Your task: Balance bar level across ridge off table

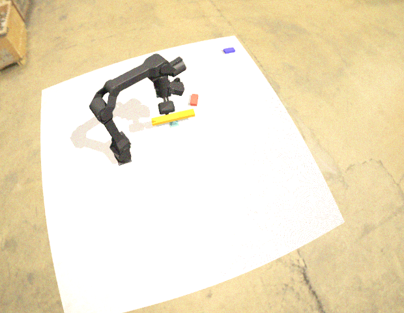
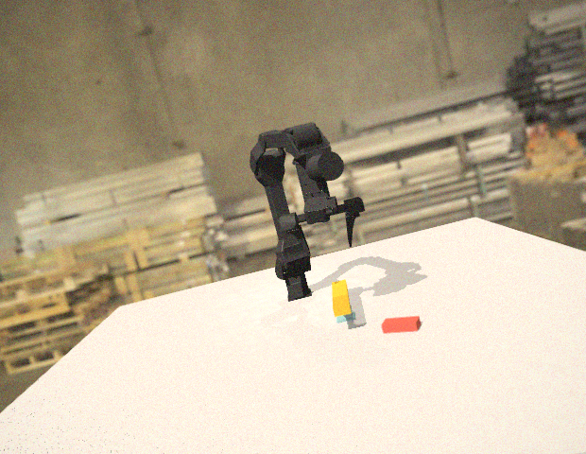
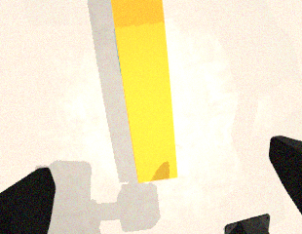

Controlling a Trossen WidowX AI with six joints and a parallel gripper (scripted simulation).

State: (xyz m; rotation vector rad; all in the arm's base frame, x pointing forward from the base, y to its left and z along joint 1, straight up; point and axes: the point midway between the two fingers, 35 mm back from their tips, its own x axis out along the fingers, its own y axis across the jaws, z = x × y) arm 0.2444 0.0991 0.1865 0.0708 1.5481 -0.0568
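The yellow-orange bar point(image 1: 178, 116) point(image 2: 341, 299) point(image 3: 146, 97) lies across the teal ridge point(image 1: 174, 124) point(image 2: 345, 318), which shows under about its middle. The bar looks roughly level, with both ends seeming clear of the table; a small tilt cannot be ruled out. My gripper point(image 1: 171, 102) point(image 2: 322, 250) point(image 3: 163, 164) is wide open and empty, raised above the bar. In the wrist view the fingers stand far apart on either side of the bar's near end, touching nothing. Most of the ridge is hidden under the bar.
A red block point(image 1: 194, 99) point(image 2: 401, 324) lies on the white table point(image 1: 195, 202) point(image 2: 284, 386) close to the bar's far end. A blue block point(image 1: 229, 50) lies near the table's far corner. The arm's shadow falls beside the bar.
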